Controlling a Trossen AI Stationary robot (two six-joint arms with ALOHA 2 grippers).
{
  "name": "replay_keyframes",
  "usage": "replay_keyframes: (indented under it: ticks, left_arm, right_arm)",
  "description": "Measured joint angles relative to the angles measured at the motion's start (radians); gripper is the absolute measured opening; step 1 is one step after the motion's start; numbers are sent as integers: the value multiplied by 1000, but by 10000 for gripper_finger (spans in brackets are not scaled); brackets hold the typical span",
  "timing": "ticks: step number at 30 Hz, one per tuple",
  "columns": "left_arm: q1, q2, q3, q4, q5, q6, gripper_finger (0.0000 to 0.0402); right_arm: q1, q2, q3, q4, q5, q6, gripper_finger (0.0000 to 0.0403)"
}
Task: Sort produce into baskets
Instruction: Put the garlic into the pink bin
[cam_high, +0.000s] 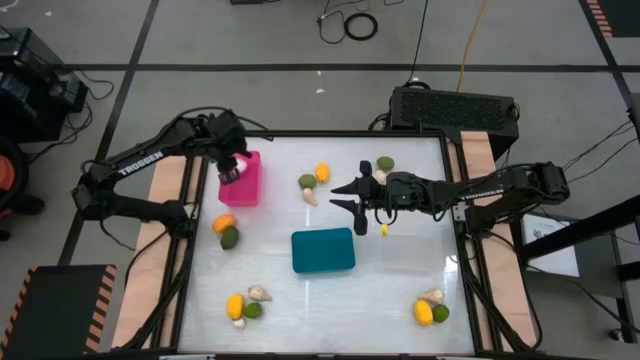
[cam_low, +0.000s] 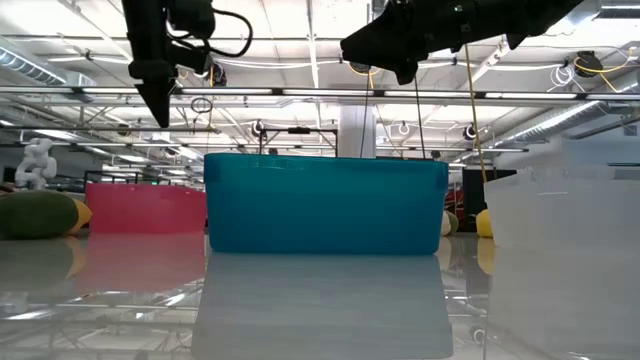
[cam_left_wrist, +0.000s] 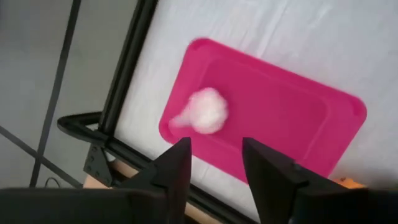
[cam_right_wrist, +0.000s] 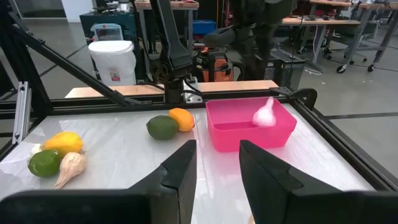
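Left gripper (cam_left_wrist: 214, 165) hovers over the pink basket (cam_high: 243, 180) at the table's (cam_high: 400, 290) far left, fingers spread; a garlic bulb (cam_left_wrist: 205, 111) sits inside or is dropping. Right gripper (cam_high: 352, 195) waits mid-table, fingers spread. Bulbs look light, hard, probably slippery, so pinch across the fat middle.

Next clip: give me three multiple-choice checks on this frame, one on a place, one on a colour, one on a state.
1. The left end effector hangs:
A) over the pink basket
B) over a yellow fruit
C) low by the front edge

2. The middle basket is:
A) yellow
B) teal
C) black

3. The right end effector is:
A) shut on a fruit
B) shut, empty
C) open

Key: 1 A, its wrist view looks down into that basket; 2 B, its wall shows teal; 3 C, its fingers stand apart with nothing between.
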Motion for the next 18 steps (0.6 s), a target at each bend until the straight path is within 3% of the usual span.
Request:
replay_keyframes:
  ticks: [4, 9, 13, 18]
  left_arm:
    - [-2, 0, 0, 22, 44, 2, 159]
    - [-2, 1, 0, 103, 236, 18, 159]
    - [-6, 1, -47, 280, 374, 18, 160]
    - [-31, 12, -192, 572, 400, 19, 160]
  right_arm:
    - [0, 0, 0, 0, 0, 0, 114]
    - [0, 0, 0, 0, 0, 0, 114]
    - [0, 0, 0, 0, 0, 0, 114]
    - [0, 0, 0, 0, 0, 0, 114]
